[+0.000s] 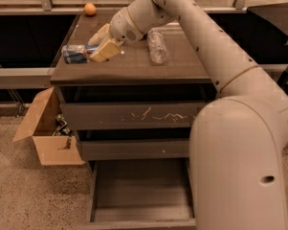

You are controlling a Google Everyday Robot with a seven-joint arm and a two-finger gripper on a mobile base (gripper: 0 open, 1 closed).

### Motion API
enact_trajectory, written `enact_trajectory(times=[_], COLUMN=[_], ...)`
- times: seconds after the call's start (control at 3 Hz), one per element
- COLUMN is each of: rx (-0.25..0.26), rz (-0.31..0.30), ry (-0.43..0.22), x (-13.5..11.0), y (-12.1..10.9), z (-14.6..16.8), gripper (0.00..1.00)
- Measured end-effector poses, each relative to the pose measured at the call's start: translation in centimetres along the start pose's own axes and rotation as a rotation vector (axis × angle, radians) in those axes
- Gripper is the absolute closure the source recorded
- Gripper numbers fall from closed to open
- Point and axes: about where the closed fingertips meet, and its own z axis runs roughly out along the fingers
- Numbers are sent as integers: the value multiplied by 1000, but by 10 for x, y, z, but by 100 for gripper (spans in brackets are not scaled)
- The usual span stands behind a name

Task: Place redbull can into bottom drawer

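The redbull can (75, 54), blue and silver, lies sideways over the left part of the cabinet top (134, 68). My gripper (97, 44) reaches it from the right and is shut on its right end, with one yellowish finger (105, 51) in front of the can and the other behind it. I cannot tell if the can rests on the top or hangs just above it. The bottom drawer (138, 190) is pulled open at the foot of the cabinet, and its box interior shows bare.
A clear plastic bottle (157, 46) lies on the cabinet top right of the gripper. An orange (89, 8) sits at the back left. An open cardboard box (48, 133) stands on the floor left of the cabinet. My arm (239, 128) covers the cabinet's right side.
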Motion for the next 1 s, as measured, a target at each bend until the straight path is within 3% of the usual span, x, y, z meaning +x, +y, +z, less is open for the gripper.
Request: enact_trajectory(times=[0.33, 0.67, 1.0], rx=[28, 11, -58], rz=[4, 25, 102], ry=[30, 53, 40], x=[-9, -7, 22], y=[34, 79, 138], z=[-21, -20, 13], gripper=[100, 100, 100])
